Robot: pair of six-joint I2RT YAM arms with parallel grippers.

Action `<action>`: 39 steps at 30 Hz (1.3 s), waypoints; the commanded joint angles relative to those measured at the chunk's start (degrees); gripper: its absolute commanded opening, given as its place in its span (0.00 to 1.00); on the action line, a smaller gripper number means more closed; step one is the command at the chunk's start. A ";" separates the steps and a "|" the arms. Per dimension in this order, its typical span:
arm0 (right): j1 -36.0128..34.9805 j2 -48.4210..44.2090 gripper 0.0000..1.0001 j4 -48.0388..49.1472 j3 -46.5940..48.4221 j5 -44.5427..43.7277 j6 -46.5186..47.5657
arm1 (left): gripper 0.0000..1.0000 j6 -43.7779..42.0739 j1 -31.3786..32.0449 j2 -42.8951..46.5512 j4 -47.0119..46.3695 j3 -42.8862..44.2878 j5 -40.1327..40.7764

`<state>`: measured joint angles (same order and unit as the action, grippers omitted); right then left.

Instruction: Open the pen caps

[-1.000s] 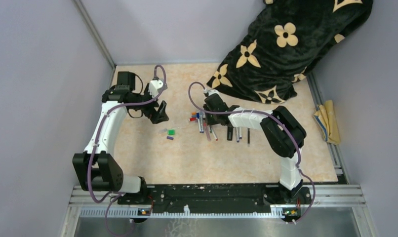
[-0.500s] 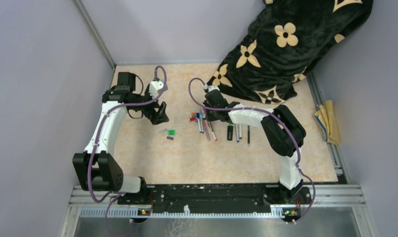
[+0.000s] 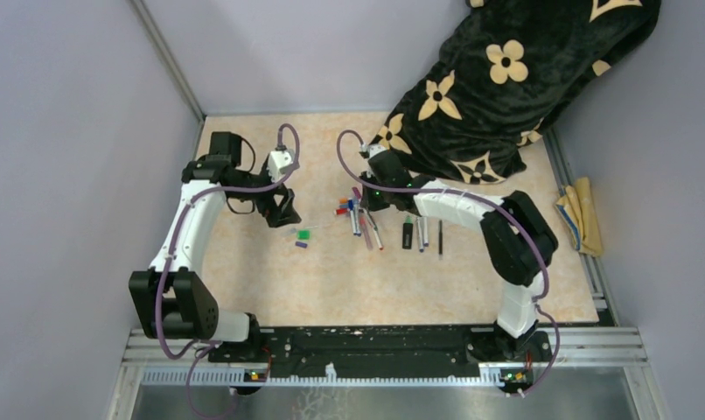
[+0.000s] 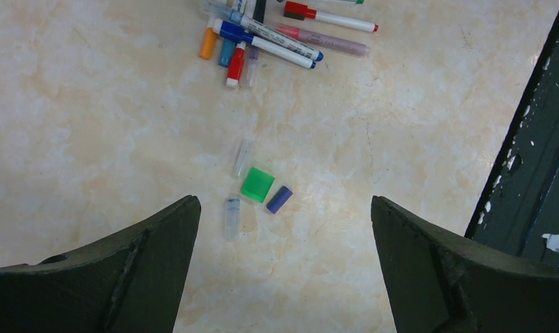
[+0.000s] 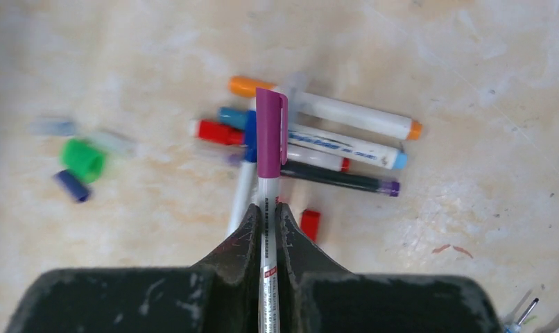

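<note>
**A beige marbled tabletop inside pale grey walls, with one capped pen raised over the pile.**

At the centre of the right wrist view, a slim white-barrelled marker pen was pinched by the barrel in the right gripper. Its purple plastic cap was seated and stuck out ahead of the fingertips, above the heap of mixed marker pens. The left gripper was spread wide and hung well apart, over a loose green square cap and a small blue cap at mid-frame of its own view. The step would be best done if the spread jaws were brought across and closed on the purple cap alone, clear of the barrel. The pull would best be kept straight along the pen's axis while the barrel was clamped firmly.
</note>
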<state>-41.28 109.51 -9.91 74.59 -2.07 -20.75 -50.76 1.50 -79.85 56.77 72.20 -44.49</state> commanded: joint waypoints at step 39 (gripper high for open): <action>-4.04 -5.08 0.00 1.96 7.69 57.90 -8.25 | 0.20 -44.71 22.44 19.35 -7.99 -17.05 13.72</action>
<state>-44.88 103.85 -10.98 79.64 54.78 -27.66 -94.52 23.18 -60.95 51.22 55.94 -31.40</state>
